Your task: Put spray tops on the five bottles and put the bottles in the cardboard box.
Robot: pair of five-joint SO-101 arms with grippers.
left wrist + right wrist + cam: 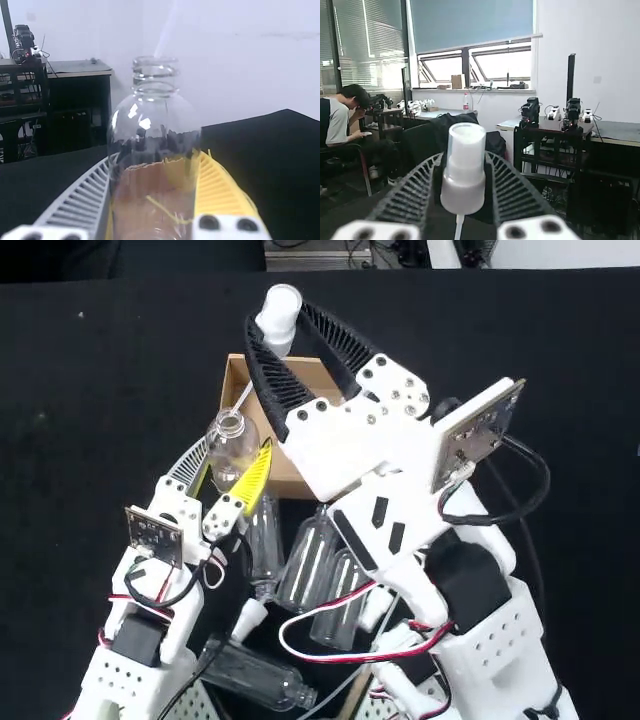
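Observation:
My left gripper (232, 462), with one grey and one yellow finger, is shut on a clear bottle (232, 445) held upright with its neck bare, over the near left part of the cardboard box (236, 375). In the left wrist view the bottle (154, 150) stands between the fingers (220, 187). My right gripper (282, 328), with black ribbed fingers, is raised above the box and shut on a white spray top (278, 315); its thin tube hangs down toward the bottle. The spray top (464, 167) sits upright between the black fingers (512, 192) in the right wrist view.
Several uncapped clear bottles (305, 560) lie on the black table between the two arms. One more bottle (255, 675) lies near the left arm's base. The box stands at the far middle, partly covered by the right arm.

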